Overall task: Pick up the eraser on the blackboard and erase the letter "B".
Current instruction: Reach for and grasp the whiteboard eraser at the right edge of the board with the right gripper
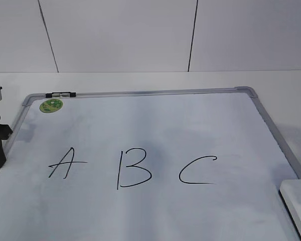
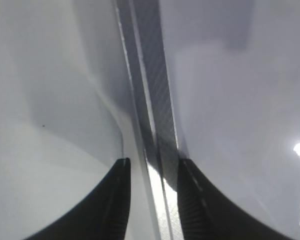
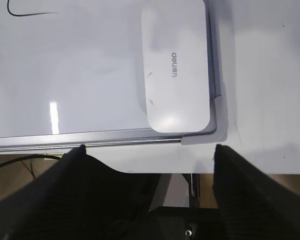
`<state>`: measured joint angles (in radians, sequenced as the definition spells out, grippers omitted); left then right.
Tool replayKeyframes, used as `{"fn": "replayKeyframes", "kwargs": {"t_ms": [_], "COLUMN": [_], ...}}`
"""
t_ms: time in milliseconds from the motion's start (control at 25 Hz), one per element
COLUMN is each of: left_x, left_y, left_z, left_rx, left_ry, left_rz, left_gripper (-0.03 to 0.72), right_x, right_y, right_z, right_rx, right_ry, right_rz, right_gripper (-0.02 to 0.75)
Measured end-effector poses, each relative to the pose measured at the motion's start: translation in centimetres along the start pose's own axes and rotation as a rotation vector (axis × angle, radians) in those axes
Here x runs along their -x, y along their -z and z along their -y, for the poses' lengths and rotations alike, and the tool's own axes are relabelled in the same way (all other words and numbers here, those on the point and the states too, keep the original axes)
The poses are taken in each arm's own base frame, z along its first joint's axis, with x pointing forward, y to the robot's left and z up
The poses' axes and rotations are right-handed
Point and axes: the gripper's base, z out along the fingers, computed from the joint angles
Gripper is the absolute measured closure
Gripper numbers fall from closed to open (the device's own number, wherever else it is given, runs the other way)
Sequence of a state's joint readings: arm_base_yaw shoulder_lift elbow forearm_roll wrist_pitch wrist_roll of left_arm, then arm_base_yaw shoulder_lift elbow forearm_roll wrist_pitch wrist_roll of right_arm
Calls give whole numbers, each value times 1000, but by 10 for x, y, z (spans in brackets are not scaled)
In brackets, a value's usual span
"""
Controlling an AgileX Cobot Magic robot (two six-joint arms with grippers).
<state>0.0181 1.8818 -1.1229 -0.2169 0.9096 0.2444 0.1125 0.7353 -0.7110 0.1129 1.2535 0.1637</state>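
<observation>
**Eraser untouched, both claws empty**

Right gripper (image 3: pixel 149 165) hangs spread wide and empty, short of the eraser (image 3: pixel 177 65), which lies flat in the blackboard's (image 1: pixel 190 130) near right corner against the frame. Left gripper (image 2: pixel 152 172) straddles the left frame rail, parted, clamping nothing. The letter "B" (image 1: pixel 133 168) stands whole between "A" (image 1: pixel 65 163) and "C" (image 1: pixel 197 170). Risk: a fingertip could catch the raised rail, or a wide wipe smear a neighbouring letter.

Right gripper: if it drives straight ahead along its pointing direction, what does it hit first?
Probably the eraser, lying in the blackboard corner dead ahead of the open right gripper. The board's grey frame edge lies nearer, so a low approach may meet that first; depth is unclear.
</observation>
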Motion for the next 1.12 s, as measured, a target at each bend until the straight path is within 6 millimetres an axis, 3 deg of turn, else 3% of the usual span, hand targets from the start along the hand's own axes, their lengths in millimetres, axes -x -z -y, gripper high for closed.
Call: {"fn": "replayKeyframes", "kwargs": {"t_ms": [280, 600, 1120], "left_x": [0, 0, 1], "left_y": [0, 0, 0], "left_z": [0, 0, 1], "left_rx": [1, -3, -9], "left_ry": [-1, 2, 32], "left_rz": [2, 4, 8], "left_gripper": [455, 608, 660], "right_x": [0, 0, 0], "right_y": [0, 0, 0], "right_z": [0, 0, 0], "right_rx": [0, 0, 0], "right_ry": [-2, -11, -31], "right_rz": [0, 0, 0], "right_gripper": [151, 151, 151]}}
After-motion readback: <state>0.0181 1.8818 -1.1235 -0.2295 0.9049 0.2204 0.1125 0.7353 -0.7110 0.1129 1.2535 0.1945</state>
